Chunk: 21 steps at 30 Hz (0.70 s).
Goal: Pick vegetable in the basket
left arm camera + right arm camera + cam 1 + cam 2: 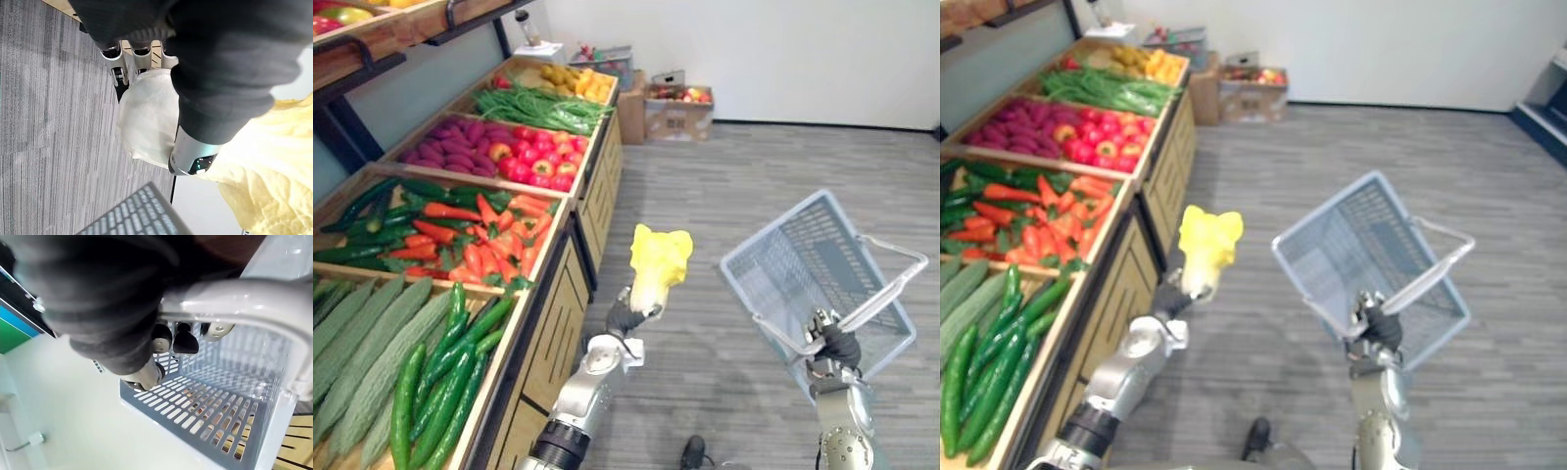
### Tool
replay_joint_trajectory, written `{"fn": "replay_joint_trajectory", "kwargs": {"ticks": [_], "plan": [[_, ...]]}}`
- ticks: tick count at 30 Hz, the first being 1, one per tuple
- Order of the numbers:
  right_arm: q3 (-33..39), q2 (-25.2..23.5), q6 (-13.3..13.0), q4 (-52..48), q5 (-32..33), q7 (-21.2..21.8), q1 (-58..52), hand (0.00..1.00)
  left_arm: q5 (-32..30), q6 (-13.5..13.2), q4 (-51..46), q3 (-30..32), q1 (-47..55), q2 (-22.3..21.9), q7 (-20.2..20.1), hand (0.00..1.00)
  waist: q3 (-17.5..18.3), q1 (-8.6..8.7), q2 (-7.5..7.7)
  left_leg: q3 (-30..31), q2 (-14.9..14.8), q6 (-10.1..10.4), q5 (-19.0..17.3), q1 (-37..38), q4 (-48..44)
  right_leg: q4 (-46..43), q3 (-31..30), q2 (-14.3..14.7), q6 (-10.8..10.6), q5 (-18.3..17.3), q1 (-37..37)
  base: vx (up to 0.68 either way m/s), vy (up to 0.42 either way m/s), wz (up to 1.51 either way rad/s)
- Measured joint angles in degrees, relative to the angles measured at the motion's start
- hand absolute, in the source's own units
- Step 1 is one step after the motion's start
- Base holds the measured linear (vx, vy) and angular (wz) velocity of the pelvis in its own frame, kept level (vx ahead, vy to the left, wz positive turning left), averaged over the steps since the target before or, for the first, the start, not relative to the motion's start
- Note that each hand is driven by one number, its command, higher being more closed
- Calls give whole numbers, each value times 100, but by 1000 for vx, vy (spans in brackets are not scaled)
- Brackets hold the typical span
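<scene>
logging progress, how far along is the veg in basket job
Done: the left hand grips a yellow-leaved cabbage, lifted off the stand. In hand: the right hand holds the basket by its handle. Left: the cabbage is not yet in the empty-looking basket.

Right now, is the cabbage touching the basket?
Apart. The left eye view shows bare floor between the cabbage, held in the left hand, and the basket.

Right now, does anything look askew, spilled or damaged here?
Only the basket: it hangs steeply tilted, not level, from the handle gripped by the right hand, and it is empty. The cabbage stands upright in the left hand, intact. The produce bins look orderly, nothing spilled.
</scene>
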<state>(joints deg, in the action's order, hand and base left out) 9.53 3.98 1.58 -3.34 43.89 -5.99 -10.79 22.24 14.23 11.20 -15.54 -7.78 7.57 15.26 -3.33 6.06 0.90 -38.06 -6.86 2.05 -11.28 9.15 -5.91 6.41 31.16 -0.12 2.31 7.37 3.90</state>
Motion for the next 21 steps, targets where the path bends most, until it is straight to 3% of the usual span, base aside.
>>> {"fn": "replay_joint_trajectory", "kwargs": {"ticks": [6,9,12,18,21], "plan": [[-681,135,631,1085,3,648,149,100,-93,0,100,-4,-78,9,-36,100,-12,-117,-37,251,59,24,16,-115,53,-1,172,-94,1,54,27,-45,-2,17],[-966,165,844,1550,-8,790,172,100,-119,-69,99,8,-176,15,-48,100,-5,-184,-58,338,115,49,59,-194,81,0,214,-160,140,146,99,-22,3,12],[-1025,192,860,1738,-32,875,210,100,-253,-89,100,6,-176,14,-84,100,-12,-177,-80,450,179,36,107,-185,104,2,282,-222,219,236,98,-7,17,17],[-1312,400,854,2062,-133,1164,357,100,-319,-103,99,3,-161,54,-340,100,-14,-216,-80,625,279,6,142,-204,185,4,329,-328,141,296,87,-58,-3,7],[-1502,397,829,2119,-191,1418,359,100,-278,23,97,-35,-156,87,-464,100,-20,-237,-71,722,303,-9,131,-225,184,4,373,-362,134,301,86,-51,-40,9]]}}
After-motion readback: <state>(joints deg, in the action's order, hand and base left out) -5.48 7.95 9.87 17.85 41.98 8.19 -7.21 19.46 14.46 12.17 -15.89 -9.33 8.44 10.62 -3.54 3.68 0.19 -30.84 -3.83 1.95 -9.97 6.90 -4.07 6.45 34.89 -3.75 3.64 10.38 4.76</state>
